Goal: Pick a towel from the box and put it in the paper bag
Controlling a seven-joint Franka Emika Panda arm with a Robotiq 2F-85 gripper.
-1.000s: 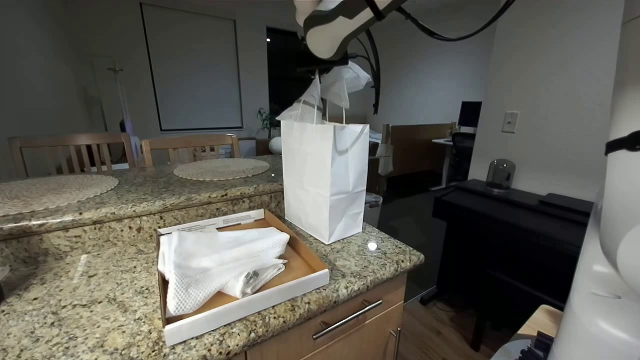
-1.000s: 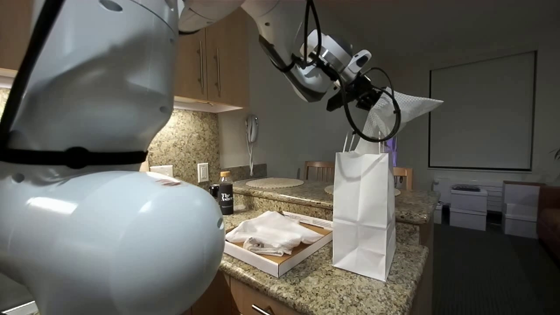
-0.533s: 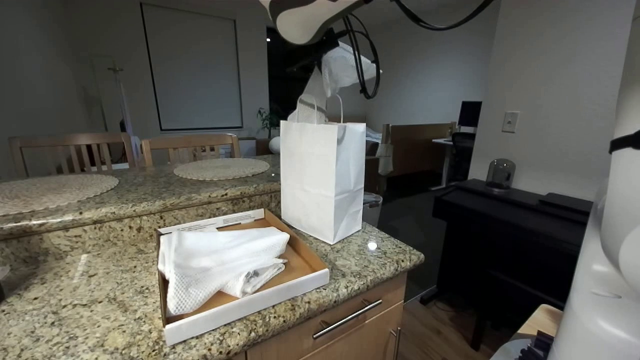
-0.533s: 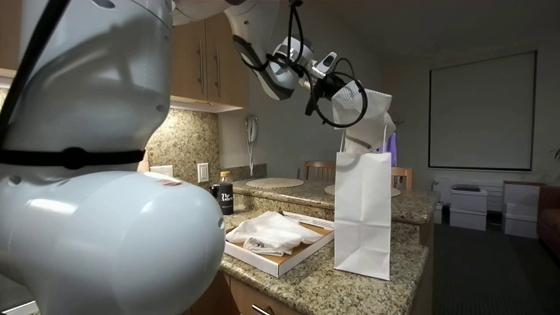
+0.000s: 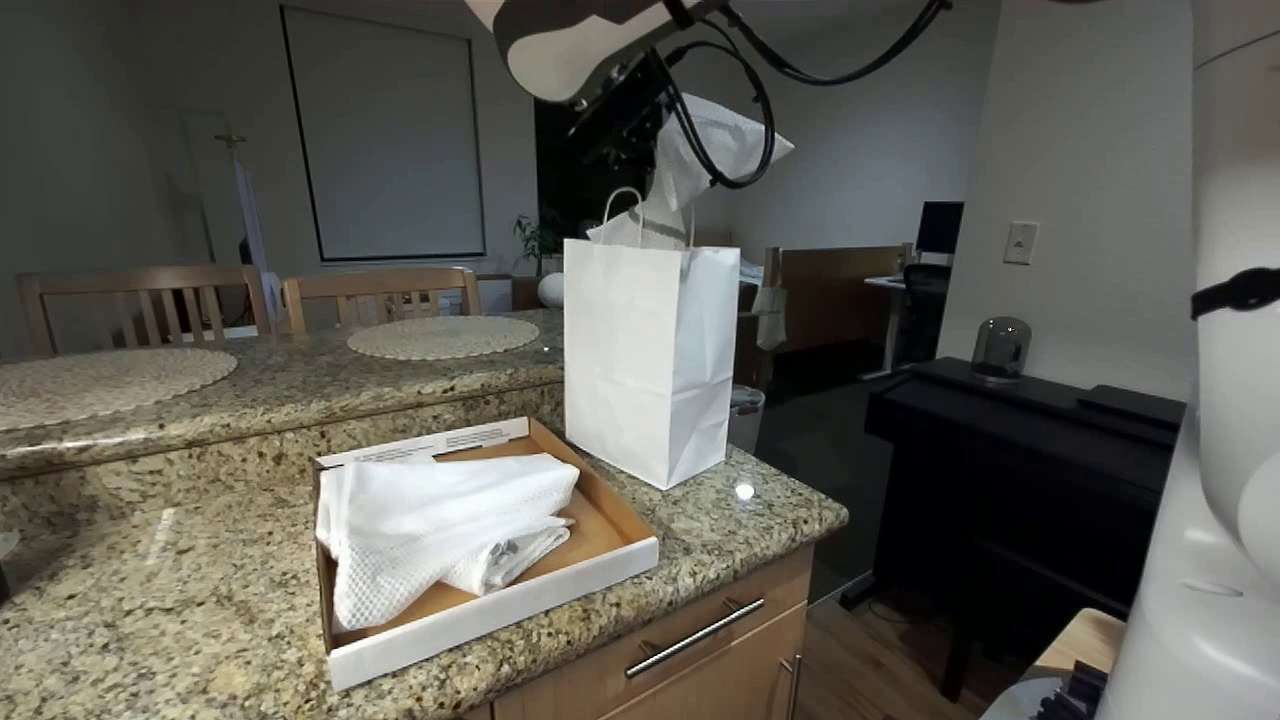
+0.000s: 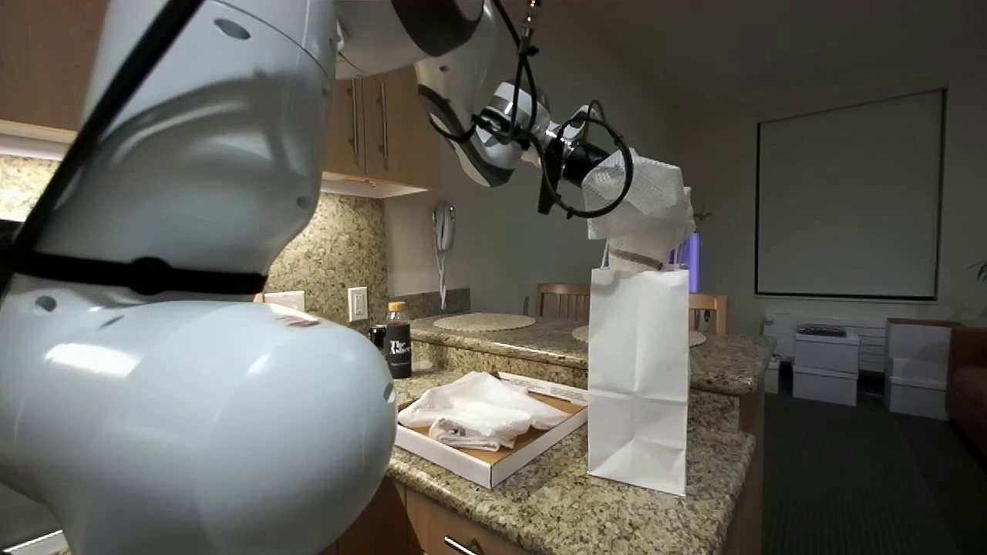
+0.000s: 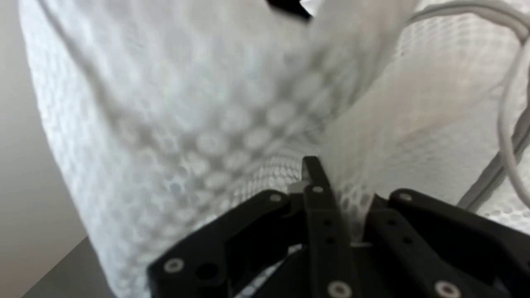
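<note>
Granite ctr (image 5: 200, 610): white mesh towelling (image 5: 440, 520) in cardboard box (image 5: 494, 614), upright paper bag (image 5: 620, 360) nr it. Gripper (image 7: 348, 185) pinching white towel (image 6: 654, 193) o/ bag, w/ its btm end hidden.

In an exterior view the arm (image 6: 193, 432) is glossy white with a bluish cast, bulging at lower left; a black strap (image 6: 146, 275) crosses it, an oval recess (image 6: 232, 28) marks the upper left. In an exterior view black cable (image 5: 830, 80) curves near the top. At the wrist view's bottom the gripper (image 7: 347, 190) is black, with silvery screws (image 7: 339, 289).
</note>
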